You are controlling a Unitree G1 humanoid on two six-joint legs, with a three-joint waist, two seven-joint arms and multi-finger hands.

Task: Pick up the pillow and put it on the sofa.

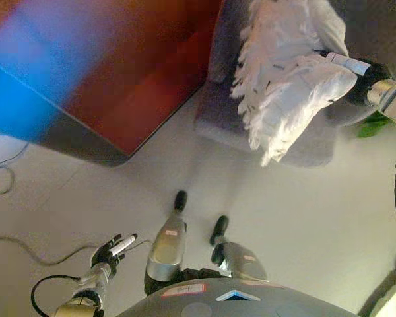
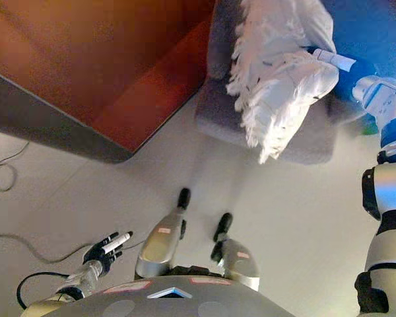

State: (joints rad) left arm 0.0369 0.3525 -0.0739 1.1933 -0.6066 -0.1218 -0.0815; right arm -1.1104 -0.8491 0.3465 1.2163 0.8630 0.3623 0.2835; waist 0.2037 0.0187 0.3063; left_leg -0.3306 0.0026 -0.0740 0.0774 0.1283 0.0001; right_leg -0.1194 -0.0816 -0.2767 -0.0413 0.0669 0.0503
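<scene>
Pillow (image 1: 287, 72): white, shaggy, feather-like fringe along its edge. Position: held over the grey sofa (image 1: 303, 142), upper part against the sofa back, lower end hanging past the front of the seat cushion towards the floor. Long axis: runs from the top of the view down and slightly left; the narrower, tufted tip points down at the pale floor (image 1: 284, 218), the broad end points up to the sofa back. Whether the pillow rests on the seat or hangs clear of it cannot be told.

Right hand (image 1: 356, 69): at the pillow's right edge, dark with white finger covers, fingers closed on the pillow's side and partly sunk in the cloth. Arm enters from the right edge.

Sofa: grey upholstery, seat front edge facing the robot, seen in the upper right.

Left hand (image 1: 113, 251): low at lower left, near the floor, fingers straight and spread, holding nothing, well apart from pillow and sofa.

Red-brown table (image 1: 138, 72): large slab with dark edge, upper left, just beside the sofa's left side.

Green object (image 1: 373, 125): small, on the floor at the sofa's right, kind not clear.

View differences: left eye view shows the green object and the right wrist plainly; right eye view mostly loses the green object, yet shows more of the right forearm below.
</scene>
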